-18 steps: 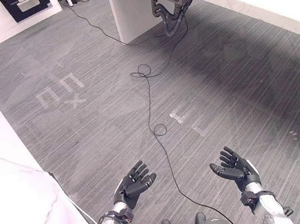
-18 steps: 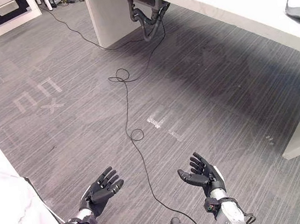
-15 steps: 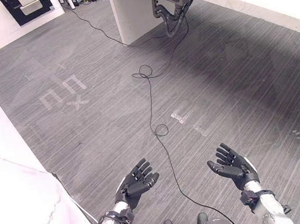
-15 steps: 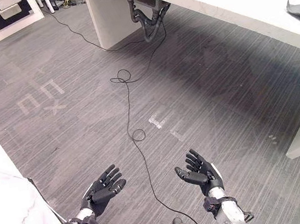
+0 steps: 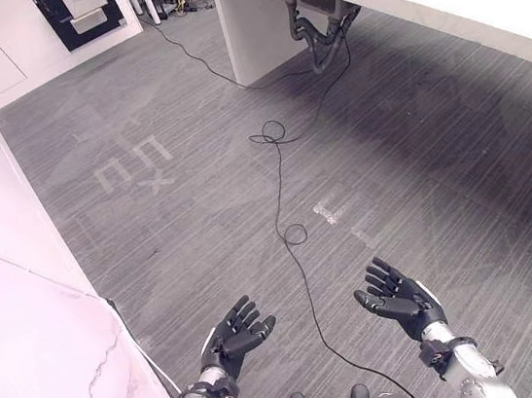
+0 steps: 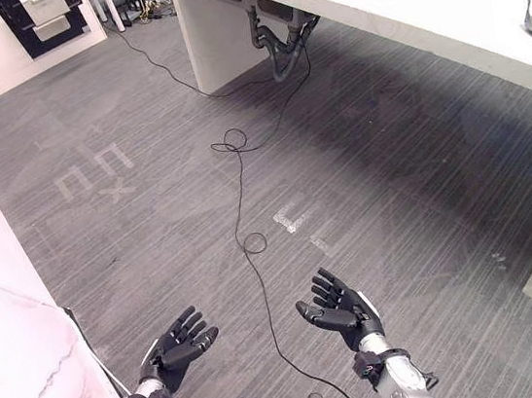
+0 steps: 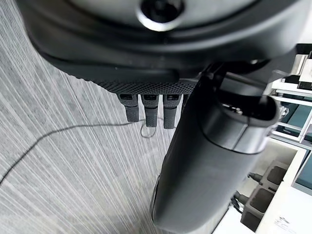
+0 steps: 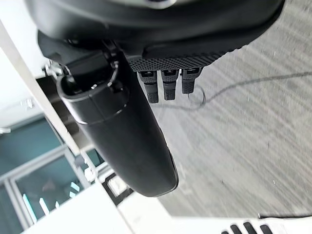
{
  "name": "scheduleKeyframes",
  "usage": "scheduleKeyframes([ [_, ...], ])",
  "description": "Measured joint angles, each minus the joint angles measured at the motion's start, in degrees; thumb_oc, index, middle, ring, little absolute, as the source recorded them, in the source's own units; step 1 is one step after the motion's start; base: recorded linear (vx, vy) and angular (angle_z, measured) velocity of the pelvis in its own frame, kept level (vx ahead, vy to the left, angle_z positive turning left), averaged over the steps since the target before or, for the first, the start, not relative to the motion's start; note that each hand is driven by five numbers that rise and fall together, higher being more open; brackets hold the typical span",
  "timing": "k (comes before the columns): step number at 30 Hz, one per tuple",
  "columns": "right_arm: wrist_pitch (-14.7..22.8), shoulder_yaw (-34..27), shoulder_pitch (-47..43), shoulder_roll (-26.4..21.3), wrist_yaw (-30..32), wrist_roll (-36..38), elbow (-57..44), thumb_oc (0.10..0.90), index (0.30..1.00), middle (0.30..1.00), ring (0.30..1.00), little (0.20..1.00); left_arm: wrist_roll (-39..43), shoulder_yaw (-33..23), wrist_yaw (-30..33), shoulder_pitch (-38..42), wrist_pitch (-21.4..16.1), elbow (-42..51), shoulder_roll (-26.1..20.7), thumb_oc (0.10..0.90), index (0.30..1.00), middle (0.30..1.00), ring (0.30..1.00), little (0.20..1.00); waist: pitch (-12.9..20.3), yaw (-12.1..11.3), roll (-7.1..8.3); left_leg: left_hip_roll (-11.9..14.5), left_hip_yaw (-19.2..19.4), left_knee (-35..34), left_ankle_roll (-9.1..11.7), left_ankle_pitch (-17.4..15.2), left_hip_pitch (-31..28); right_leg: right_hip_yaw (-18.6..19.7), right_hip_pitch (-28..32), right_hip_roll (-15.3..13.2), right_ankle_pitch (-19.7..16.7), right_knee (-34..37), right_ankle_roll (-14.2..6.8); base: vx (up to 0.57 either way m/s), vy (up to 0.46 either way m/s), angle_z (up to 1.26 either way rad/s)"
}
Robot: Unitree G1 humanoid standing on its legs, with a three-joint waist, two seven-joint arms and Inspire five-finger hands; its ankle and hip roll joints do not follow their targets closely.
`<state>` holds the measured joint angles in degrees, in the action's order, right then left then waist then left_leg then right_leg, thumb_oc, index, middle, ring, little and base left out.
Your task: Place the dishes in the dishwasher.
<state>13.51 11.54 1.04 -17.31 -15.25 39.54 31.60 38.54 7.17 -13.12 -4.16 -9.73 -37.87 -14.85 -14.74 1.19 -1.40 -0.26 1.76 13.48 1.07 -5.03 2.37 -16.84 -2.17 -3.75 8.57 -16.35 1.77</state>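
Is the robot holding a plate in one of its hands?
No, the left robot hand and the right robot hand are both open and empty above the grey floor.

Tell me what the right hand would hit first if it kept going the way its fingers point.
Probably nothing at once: the right hand, open and palm facing inward, points forward-left over the grey floor. Farther along lies the white counter's support panel with grey pipes, though depth is hard to judge.
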Motion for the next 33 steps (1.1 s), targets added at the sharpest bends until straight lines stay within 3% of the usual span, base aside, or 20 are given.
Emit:
scheduleKeyframes([
  [1,0.23,-0.04,0.08,0.07,-0.01,0.02,0.10,0.800,0.900,0.900,0.900,0.900,-0.98,-0.09,0.01,1.26,-1.20,0.05,-0.40,0.800,0.900,0.900,0.900,0.900,-0.05,0.64,1.76,-0.94,0.74,7.86,1.22,0.96,5.31,3.41,-1.79,-0.75,1.24,-1.11,1.22,0.21,0.023,0.50],
  [2,0.29,-0.18,0.31,-0.34,0.07,0.01,0.73,0.800,0.900,0.900,0.900,0.900,-1.33,-0.07,0.01,1.63,-1.81,-0.21,-0.06,0.800,0.900,0.900,0.900,0.900,-0.41,0.05,2.22,-0.84,1.87,14.56,1.57,2.17,9.75,3.19,-1.68,-1.07,1.65,-1.55,2.26,0.26,0.053,0.42],
  [4,0.32,-0.61,0.40,-0.95,0.16,0.01,1.48,0.800,0.900,0.900,0.900,0.900,-3.35,0.02,-0.67,0.61,-2.66,0.33,-0.02,0.800,0.900,0.900,0.900,0.900,-0.69,-0.46,1.79,-0.63,2.92,18.11,1.71,1.99,14.06,3.50,-1.46,-0.57,2.84,-2.25,2.49,0.33,0.133,0.10],
  [7,0.36,-2.43,0.59,-1.24,0.41,-0.01,2.03,0.800,0.900,0.900,0.900,0.900,-5.39,0.16,-1.21,-0.26,-3.85,0.27,0.03,0.800,0.900,0.900,0.900,0.900,-2.22,-0.47,-1.33,0.63,5.78,2.46,2.02,2.93,14.68,3.08,1.32,1.63,3.92,-2.07,1.99,0.52,0.217,-0.01],
  [8,0.53,-2.93,0.54,-1.59,0.82,-0.02,1.99,0.800,0.900,0.900,0.900,0.900,-5.74,0.23,-1.36,-0.23,-5.01,0.44,0.23,0.800,0.900,0.900,0.900,0.900,-3.38,-0.28,-4.22,4.19,6.13,1.57,2.64,4.17,19.61,2.87,2.43,4.99,4.79,-2.11,1.75,0.61,0.246,-0.13],
  [9,0.40,-2.90,0.77,-1.69,0.97,-0.04,1.99,0.800,0.900,0.900,0.900,0.900,-5.73,0.12,-1.32,-0.04,-5.24,0.27,0.19,0.800,0.900,0.900,0.900,0.900,-4.03,0.02,-4.87,5.46,7.19,1.91,2.52,4.08,20.38,2.03,3.32,5.44,5.21,-2.25,1.75,0.42,0.189,-0.09],
  [11,-0.11,-2.63,2.46,-1.77,1.28,-0.05,1.97,0.800,0.900,0.900,0.900,0.900,-5.77,0.09,-1.29,0.07,-5.33,0.18,-0.20,0.800,0.900,0.900,0.900,0.900,-4.21,0.04,-4.00,6.53,11.14,2.02,0.91,4.15,20.68,1.01,5.72,4.85,6.60,-2.49,2.71,0.33,0.179,-0.02],
  [14,-0.14,-2.58,2.99,-2.45,1.57,-0.02,1.96,0.800,0.900,0.900,0.900,0.900,-8.58,-0.17,-0.95,0.63,-5.83,1.12,-0.40,0.800,0.900,0.900,0.900,0.900,-3.82,0.17,-2.58,4.43,9.27,3.41,-0.48,4.09,19.01,2.86,8.59,4.12,8.65,-1.36,0.16,0.44,0.226,-0.11],
  [17,-0.39,-3.75,3.87,-1.00,2.01,-0.02,0.25,0.800,0.900,0.900,0.900,0.900,-13.06,-0.11,-0.79,1.49,-5.70,2.02,-1.27,0.800,0.900,0.900,0.900,0.900,-2.56,0.40,1.42,0.29,9.68,4.64,-8.86,7.45,14.45,6.47,13.28,1.78,9.80,-0.85,-3.50,0.44,0.358,-0.14],
  [18,-0.39,-3.75,3.87,-1.00,2.01,-0.02,0.25,0.800,0.900,0.900,0.900,0.900,-13.06,-0.11,-0.79,1.49,-5.70,2.02,-1.27,0.800,0.900,0.900,0.900,0.900,-2.56,0.40,1.42,0.29,9.68,4.64,-8.86,7.45,14.45,6.47,13.28,1.78,9.80,-0.85,-3.50,0.25,0.252,0.28],
  [20,-0.32,-4.16,4.03,1.14,2.92,-0.10,-2.56,0.800,0.900,0.900,0.900,0.900,-15.50,2.02,0.40,3.77,-5.78,4.57,-3.89,0.800,0.900,0.900,0.900,0.900,-2.26,1.06,1.64,-0.19,9.02,7.67,-9.37,4.01,12.00,11.58,4.70,0.24,3.89,-24.84,-10.46,0.19,0.186,0.41],
  [22,0.02,-4.05,3.58,3.58,3.18,-0.08,-4.38,0.800,0.900,0.900,0.900,0.900,-16.85,1.81,0.55,4.98,-6.80,7.83,-6.16,0.800,0.900,0.900,0.900,0.900,-1.55,0.27,2.65,-1.81,8.97,8.63,-10.61,-0.10,10.03,14.00,-1.60,-0.66,-1.29,-34.09,-13.11,0.23,0.179,0.14],
  [23,0.17,-3.22,2.35,3.87,3.18,-0.12,-4.21,0.800,0.900,0.900,0.900,0.900,-16.78,2.31,2.00,5.13,-6.89,8.78,-6.83,0.800,0.900,0.900,0.900,0.900,-1.59,-0.20,2.67,-1.94,9.81,9.44,-10.48,-1.58,9.49,14.12,-5.35,-1.79,-5.15,-41.21,-12.82,0.24,0.018,-0.09],
  [24,0.07,-2.60,1.04,3.74,3.16,-0.13,-4.19,0.800,0.900,0.900,0.900,0.900,-16.84,2.42,2.95,5.68,-6.62,8.73,-7.16,0.800,0.900,0.900,0.900,0.900,-1.53,0.00,1.83,-2.25,9.77,9.13,-10.41,-1.90,8.75,13.56,-8.88,-2.64,-4.28,-45.87,-11.49,0.38,-0.023,-0.11],
  [25,0.15,-2.01,-0.02,3.31,3.02,-0.19,-4.23,0.800,0.900,0.900,0.900,0.900,-16.83,2.80,3.45,6.09,-6.58,8.95,-7.10,0.800,0.900,0.900,0.900,0.900,-1.73,0.54,-0.83,-2.26,8.09,5.69,-10.76,-2.56,5.75,12.86,-13.51,-0.17,0.12,-43.02,-9.98,0.48,-0.095,0.11],
  [27,0.15,-2.05,0.14,3.18,2.92,-0.33,-4.18,0.800,0.900,0.900,0.900,0.900,-16.73,2.78,3.53,6.16,-6.60,8.92,-7.03,0.800,0.900,0.900,0.900,0.900,-2.37,1.95,-2.25,-2.16,5.86,2.26,-11.15,-1.26,2.30,10.81,-14.72,1.90,4.89,-32.40,-6.25,0.34,-0.127,0.44],
  [28,0.14,-2.15,2.09,2.78,2.68,-0.28,-4.29,0.800,0.900,0.900,0.900,0.900,-16.74,2.77,3.41,5.93,-6.83,8.87,-6.96,0.800,0.900,0.900,0.900,0.900,-2.43,3.53,-1.55,-2.83,4.30,-0.03,-9.29,-2.19,-0.97,7.91,-15.78,1.66,4.86,-19.33,-5.11,0.42,-0.211,0.62],
  [29,0.14,-2.27,3.31,2.49,2.69,-0.20,-4.31,0.800,0.900,0.900,0.900,0.900,-16.76,2.74,3.26,5.69,-6.85,8.78,-7.05,0.800,0.900,0.900,0.900,0.900,-2.20,3.58,-0.93,-3.36,4.33,-0.33,-9.42,-2.45,-1.85,6.83,-16.21,1.57,3.36,-10.72,-4.10,0.38,-0.198,0.49],
  [32,0.11,-4.71,6.48,1.35,0.65,-0.06,-4.23,0.800,0.900,0.900,0.900,0.900,-16.85,2.77,2.71,5.03,-7.73,6.61,-5.67,0.800,0.900,0.900,0.900,0.900,-1.62,5.05,0.50,-5.19,3.22,2.09,-8.35,-7.43,-3.04,6.09,-21.54,-1.73,-3.34,2.69,-5.57,0.45,-0.265,0.24],
  [33,-0.39,-4.72,6.52,1.04,0.69,-0.08,-3.62,0.800,0.900,0.900,0.900,0.900,-16.93,2.94,2.69,4.01,-7.75,6.45,-5.93,0.800,0.900,0.900,0.900,0.900,-2.04,4.91,1.34,-5.81,3.70,2.54,-7.50,-8.59,-4.84,7.25,-23.49,-2.62,-4.12,0.76,-4.64,0.38,-0.214,-0.03],
])
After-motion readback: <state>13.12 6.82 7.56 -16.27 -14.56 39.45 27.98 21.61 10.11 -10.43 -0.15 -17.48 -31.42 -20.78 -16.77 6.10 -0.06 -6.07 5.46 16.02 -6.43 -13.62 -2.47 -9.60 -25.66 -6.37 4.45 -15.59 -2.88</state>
